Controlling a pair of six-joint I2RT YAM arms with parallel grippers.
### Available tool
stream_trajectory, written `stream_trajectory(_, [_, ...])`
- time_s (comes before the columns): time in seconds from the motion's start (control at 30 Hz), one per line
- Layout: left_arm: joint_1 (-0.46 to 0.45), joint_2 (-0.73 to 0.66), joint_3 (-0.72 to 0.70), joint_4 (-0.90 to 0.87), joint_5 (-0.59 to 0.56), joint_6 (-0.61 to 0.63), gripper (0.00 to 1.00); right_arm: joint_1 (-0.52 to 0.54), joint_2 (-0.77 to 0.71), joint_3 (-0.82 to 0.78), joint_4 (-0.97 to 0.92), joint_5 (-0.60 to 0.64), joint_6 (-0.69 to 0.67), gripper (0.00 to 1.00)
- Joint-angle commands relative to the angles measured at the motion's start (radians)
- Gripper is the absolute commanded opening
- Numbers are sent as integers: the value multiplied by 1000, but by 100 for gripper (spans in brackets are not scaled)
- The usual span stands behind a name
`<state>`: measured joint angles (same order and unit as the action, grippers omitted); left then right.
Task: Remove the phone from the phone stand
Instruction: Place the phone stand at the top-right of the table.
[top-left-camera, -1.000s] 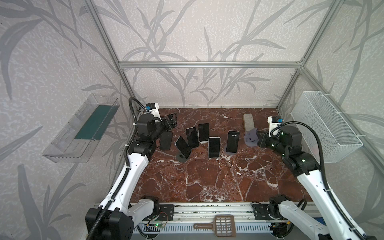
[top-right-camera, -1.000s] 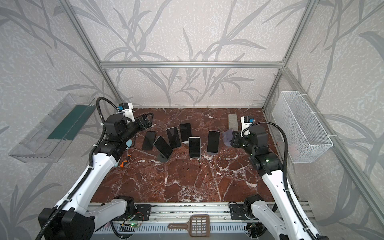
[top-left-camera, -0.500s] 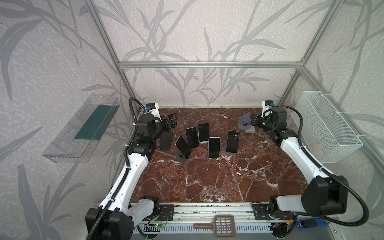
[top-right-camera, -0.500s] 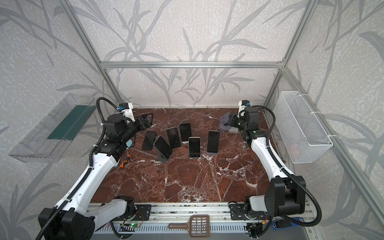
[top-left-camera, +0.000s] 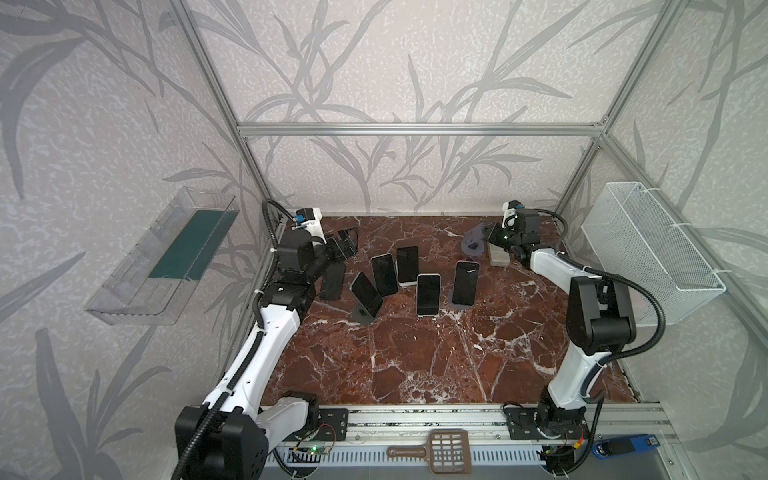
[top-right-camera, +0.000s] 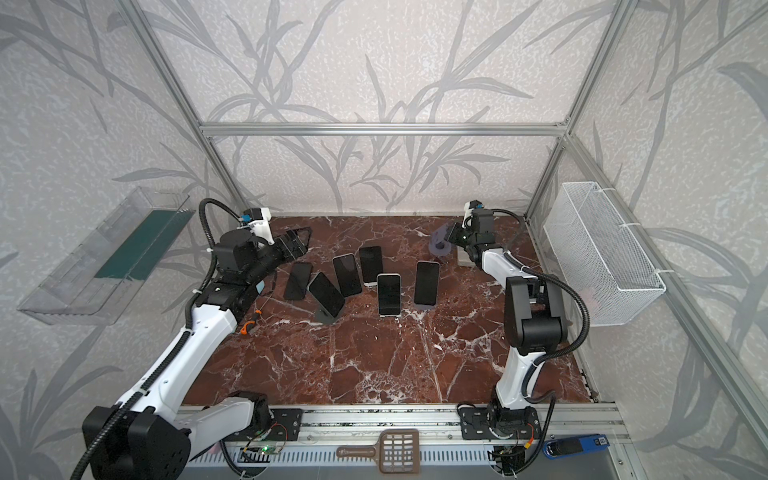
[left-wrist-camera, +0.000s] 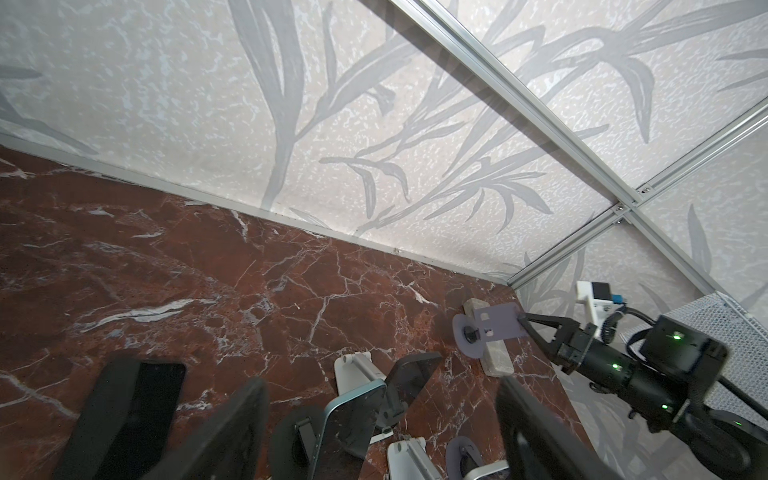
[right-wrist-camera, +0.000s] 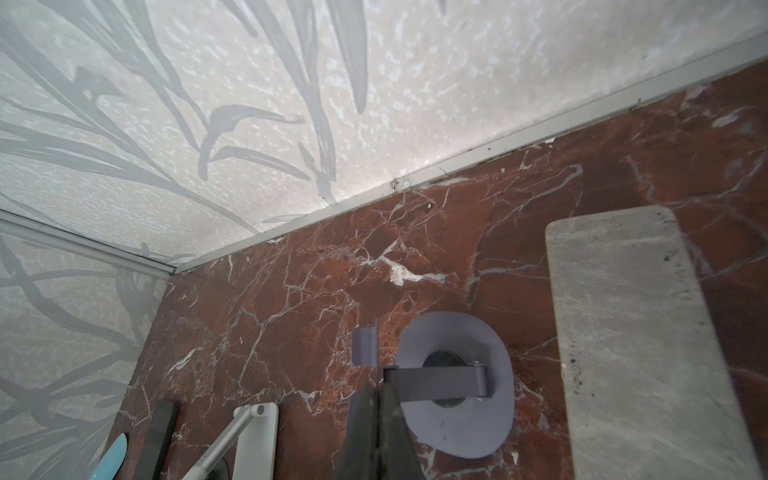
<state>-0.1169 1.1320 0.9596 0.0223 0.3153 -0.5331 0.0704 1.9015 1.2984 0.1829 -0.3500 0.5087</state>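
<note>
Lilac plastic is what the right gripper (left-wrist-camera: 523, 324) has hold of: its jaws are clamped on the back plate of an empty stand (left-wrist-camera: 494, 322), tipped on its side next to a grey slab (left-wrist-camera: 496, 361) in the far right corner of the marble table (top-left-camera: 415, 365). We see no phone on that stand. The phones that lean on stands sit in a loose row across the middle of the table, between the two arms, and we cannot tell which one is meant. The rightmost phone (top-left-camera: 465, 282) lies nearest that occupied gripper, toward the robot's base and slightly to its left. Its long axis runs front to back, with the top edge leaning toward the rear wall. The left gripper (top-left-camera: 347, 245) hangs with jaws spread wide and nothing between them, just behind the left end of the row. There a dark phone (top-left-camera: 332, 280) and a tilted phone (top-left-camera: 366, 290) on a dark stand (top-left-camera: 365, 315) are close. We judge the free left arm better placed to lift a phone along that lean.
</note>
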Motion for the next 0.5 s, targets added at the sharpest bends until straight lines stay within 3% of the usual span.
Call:
stream_trajectory(0.0, [-3, 15, -7, 46, 30, -28, 86, 6, 36, 62, 66, -25, 3, 0])
stream_trajectory(0.27, [-3, 41, -7, 60, 66, -50, 85, 16, 93, 78, 47, -7, -36, 0])
stream_trajectory(0.33, [-4, 42, -10, 70, 75, -51, 85, 17, 88, 63, 53, -7, -37, 11])
stream_trajectory(0.47, [-4, 41, -8, 61, 64, -50, 85, 17, 71, 52, 31, 7, -52, 21])
